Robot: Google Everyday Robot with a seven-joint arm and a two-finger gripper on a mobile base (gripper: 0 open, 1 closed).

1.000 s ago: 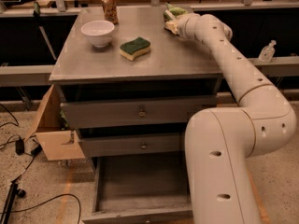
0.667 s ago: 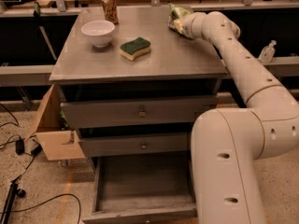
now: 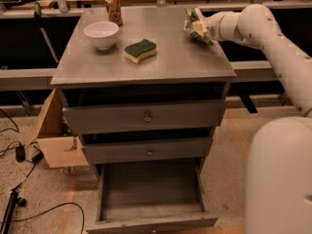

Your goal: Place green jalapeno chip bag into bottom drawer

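Green crumpled foil chip bag [image 3: 189, 17] at the metal counter's [image 3: 170, 67] far right corner, your pincer [image 3: 198, 27] gripping it. Grey bottom drawer [image 3: 151, 191] gapes open, ready to receive.

Warm overhead light gives the cabinet top [image 3: 161, 72] a soft sheen; the gripper [image 3: 197, 27] at its back right edge is brightly lit, while the bottom drawer [image 3: 151, 189] lies in shadow
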